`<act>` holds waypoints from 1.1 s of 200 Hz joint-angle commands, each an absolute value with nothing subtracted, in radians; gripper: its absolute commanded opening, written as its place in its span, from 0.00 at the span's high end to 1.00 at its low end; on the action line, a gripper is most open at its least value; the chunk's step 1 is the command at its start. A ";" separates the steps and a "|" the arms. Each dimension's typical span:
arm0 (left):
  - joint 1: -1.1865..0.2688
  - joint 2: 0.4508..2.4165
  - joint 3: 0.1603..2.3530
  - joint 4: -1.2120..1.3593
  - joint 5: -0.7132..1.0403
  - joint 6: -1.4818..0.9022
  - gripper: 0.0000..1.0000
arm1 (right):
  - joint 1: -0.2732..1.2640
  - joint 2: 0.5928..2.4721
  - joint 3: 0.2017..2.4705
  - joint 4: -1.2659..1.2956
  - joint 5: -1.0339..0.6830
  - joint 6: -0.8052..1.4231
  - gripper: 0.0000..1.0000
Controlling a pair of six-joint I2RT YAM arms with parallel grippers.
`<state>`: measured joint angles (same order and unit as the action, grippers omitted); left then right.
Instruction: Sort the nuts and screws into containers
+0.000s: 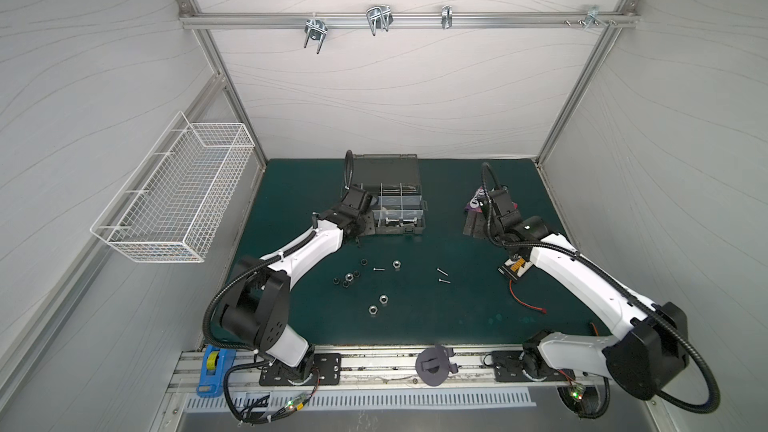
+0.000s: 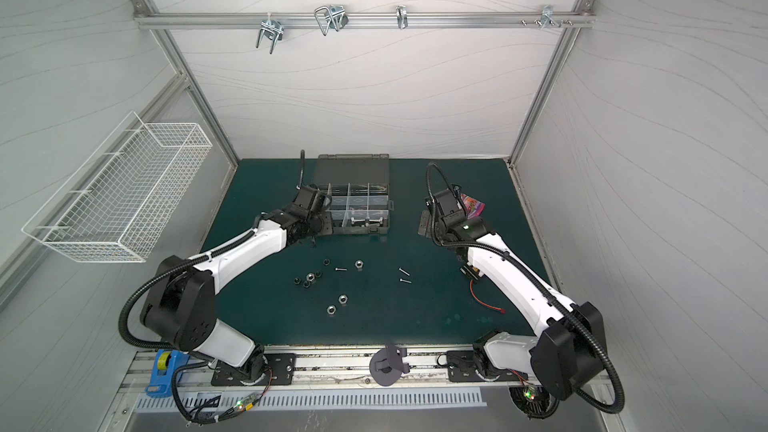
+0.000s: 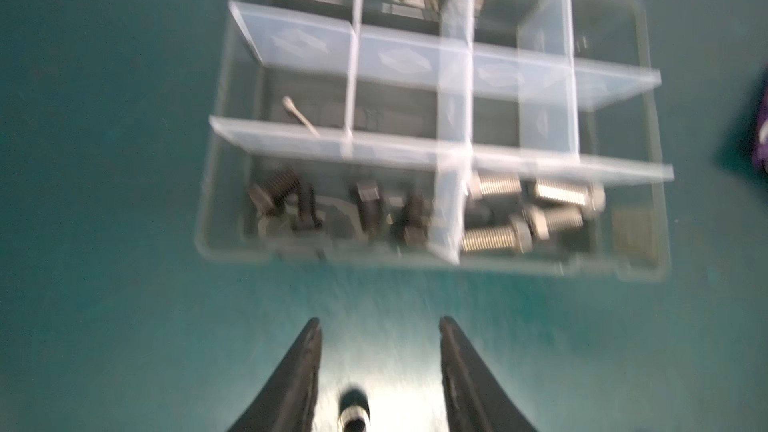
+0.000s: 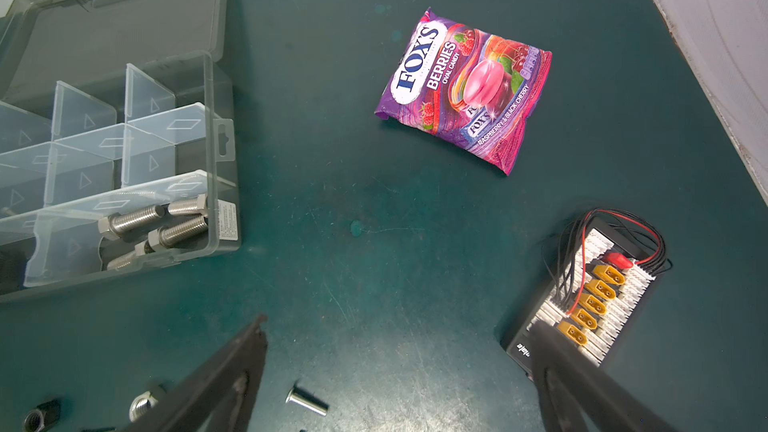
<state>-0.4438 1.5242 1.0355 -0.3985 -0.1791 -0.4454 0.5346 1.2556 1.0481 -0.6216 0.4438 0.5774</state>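
The left gripper [image 3: 380,322], in the left wrist view, has its two dark tapered fingers [image 3: 305,359] spread apart over the green mat [image 3: 104,222], clamping nothing. Between them, back toward the wrist, lies a small black cylinder [image 3: 354,411], perhaps a short bolt, too blurred to be sure. Ahead of the tips, a strip of mat away, sits the organizer case [image 3: 208,222], grey translucent plastic crossed by milky dividers. Its nearest row holds threaded black bolts [image 3: 286,201] in one compartment and stout, shiny silver hex bolts [image 3: 536,209] in the next, and one thin screw [image 3: 299,116] lies in the row behind. In the right wrist view the right gripper [image 4: 399,322] gapes wide and empty; a slim silver screw [image 4: 306,403] lies on the mat between its fingers, a silver nut [image 4: 143,407] sits beside one finger, and the case's silver-bolt corner is off to the side. In both top views the left gripper hangs at the case's front left corner and the right gripper is well to the case's right. In front of the case lie loose hexagonal silver nuts [image 1: 396,263], smaller black nuts [image 1: 348,278] and pin-like screws [image 1: 443,276].
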 commanded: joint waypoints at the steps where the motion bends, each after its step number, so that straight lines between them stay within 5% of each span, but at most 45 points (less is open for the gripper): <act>1: -0.481 1.458 0.976 -0.454 -0.190 -0.451 0.48 | 0.526 1.261 1.068 -0.644 0.443 0.592 0.01; 57: -0.581 1.313 0.843 -0.474 -0.180 -0.463 0.01 | 0.519 1.269 1.062 -0.648 0.431 0.595 0.01; 146: -0.702 1.327 0.821 -0.481 -0.203 -0.360 0.01 | 0.509 1.218 1.017 -0.665 0.445 0.608 0.01; 190: -0.739 1.382 0.870 -0.543 -0.263 -0.190 0.15 | 0.501 1.198 1.017 -0.678 0.444 0.596 0.01; 220: -0.740 1.392 0.870 -0.507 -0.140 -0.124 0.18 | 0.499 1.198 1.020 -0.683 0.436 0.576 0.01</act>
